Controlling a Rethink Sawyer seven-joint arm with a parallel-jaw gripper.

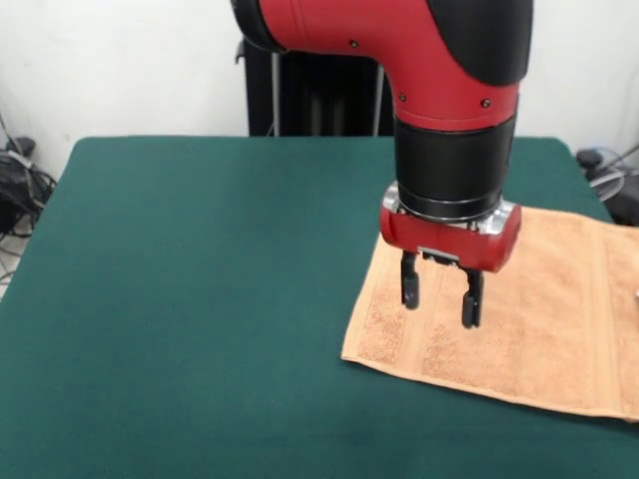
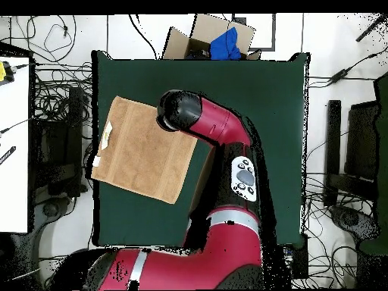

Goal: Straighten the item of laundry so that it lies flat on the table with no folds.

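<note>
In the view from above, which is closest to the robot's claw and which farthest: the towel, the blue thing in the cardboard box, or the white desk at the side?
1. The towel: the gripper hangs right over its edge.
2. The blue thing: in the cardboard box past the table's far edge, at the top.
3. The white desk: at the picture's left edge, beyond the towel.

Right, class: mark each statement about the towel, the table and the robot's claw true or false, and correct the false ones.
1. The claw is open. True.
2. The claw grips a corner of the towel. False: it holds nothing and hangs over the towel's end.
3. The towel is crumpled in a heap. False: it lies spread out, nearly flat.
4. The table is covered in dark green cloth. True.
5. The towel lies at the table's centre. False: it lies at one side edge.
</note>
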